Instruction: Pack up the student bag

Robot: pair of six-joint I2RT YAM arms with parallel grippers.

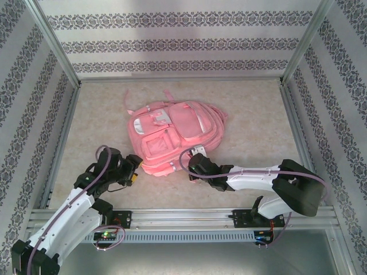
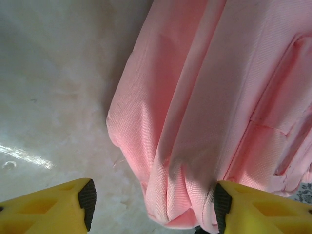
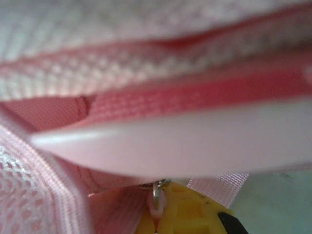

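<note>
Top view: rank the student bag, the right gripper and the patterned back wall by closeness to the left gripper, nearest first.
1. student bag, its near corner right beside the left gripper.
2. right gripper, at the bag's other near corner, to the right.
3. patterned back wall, farthest, behind the bag.

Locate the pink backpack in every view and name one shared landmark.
Top external: the student bag lies at the centre.
Left wrist: student bag on the right half, corner at bottom.
Right wrist: student bag close up, blurred, top and left.
Shared landmark: the pale table.
</note>
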